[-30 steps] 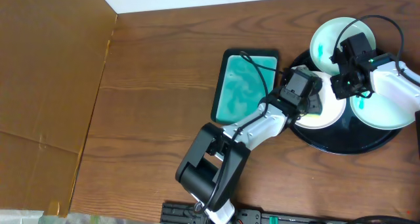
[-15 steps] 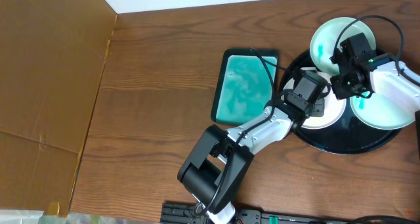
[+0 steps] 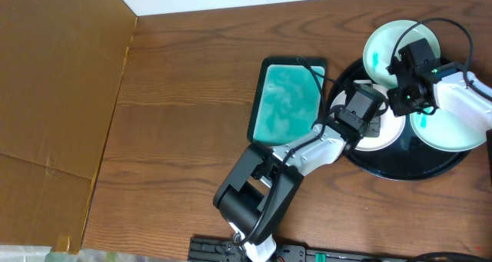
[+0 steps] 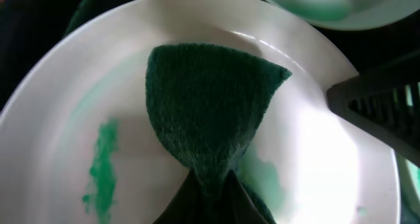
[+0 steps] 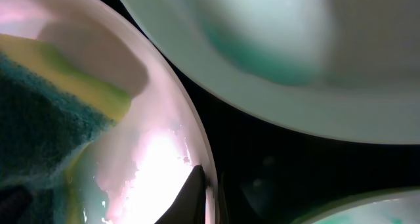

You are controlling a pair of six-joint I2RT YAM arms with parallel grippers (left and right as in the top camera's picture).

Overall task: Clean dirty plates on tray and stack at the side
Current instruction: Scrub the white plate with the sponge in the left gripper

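Black and round, one tray (image 3: 400,170) sits at the right of the wooden tabletop (image 3: 192,85) and carries all three plates. The single white plate (image 4: 65,99) lies at the tray's 9 o'clock. One mint plate (image 3: 453,131) lies at 3 o'clock. The second mint plate (image 3: 392,39) is at 12 o'clock, overhanging the far rim.

The left fingers (image 3: 370,125) are over the white plate, clenched on the one dark green sponge (image 4: 210,99). In the left wrist view it fans out from the pinch toward 12 o'clock and its spread end is raised off the plate. A teal smear (image 4: 102,168) marks the plate at the sponge's 8 o'clock, clear of it.

The right fingers (image 3: 400,101) are closed on the white plate's rim at about its 2 o'clock, between that plate and the far mint one.

One teal dish (image 3: 288,101) rests on the tabletop just beyond the tray's 9 o'clock edge.
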